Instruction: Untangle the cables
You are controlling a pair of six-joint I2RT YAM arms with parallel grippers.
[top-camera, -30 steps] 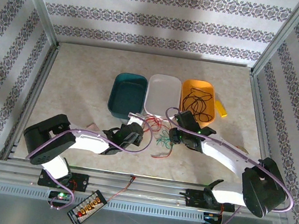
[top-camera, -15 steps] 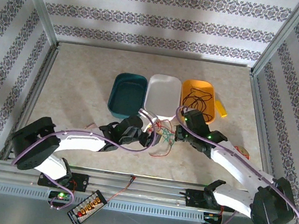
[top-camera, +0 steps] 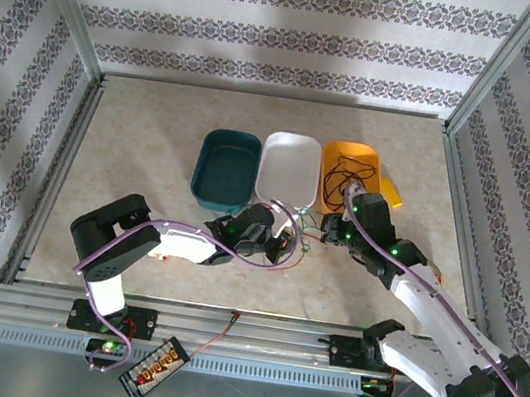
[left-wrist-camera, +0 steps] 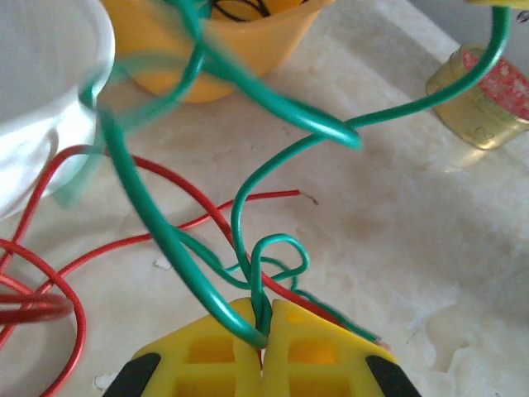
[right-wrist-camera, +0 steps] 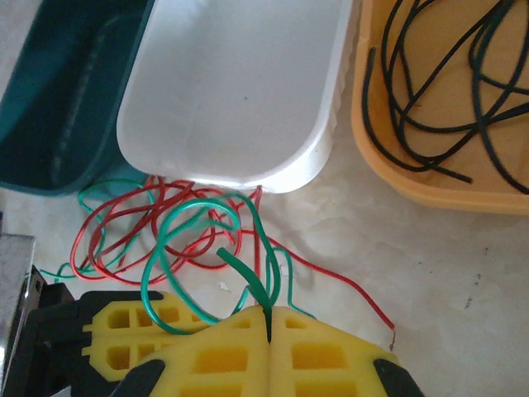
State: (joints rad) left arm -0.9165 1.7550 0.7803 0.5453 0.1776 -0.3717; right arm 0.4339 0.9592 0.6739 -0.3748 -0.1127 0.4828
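Observation:
A tangle of red and green cables lies on the table just in front of the white tub. My left gripper is shut on a green cable; in the left wrist view its yellow fingertips pinch a green loop, with red cable beside them. My right gripper sits close to its right. The right wrist view has it shut on another stretch of green cable above the red loops. Black cables lie in the orange tub.
A teal tub stands left of the white one. A small yellow block lies right of the orange tub, and a yellow jar with a red lid sits on the table to the right. A circuit board lead hangs off the front rail.
The left gripper has moved to the right and the right one has risen, drawing the tangle with them. The left gripper opened and shut again on green cable; the right closed and stayed shut.

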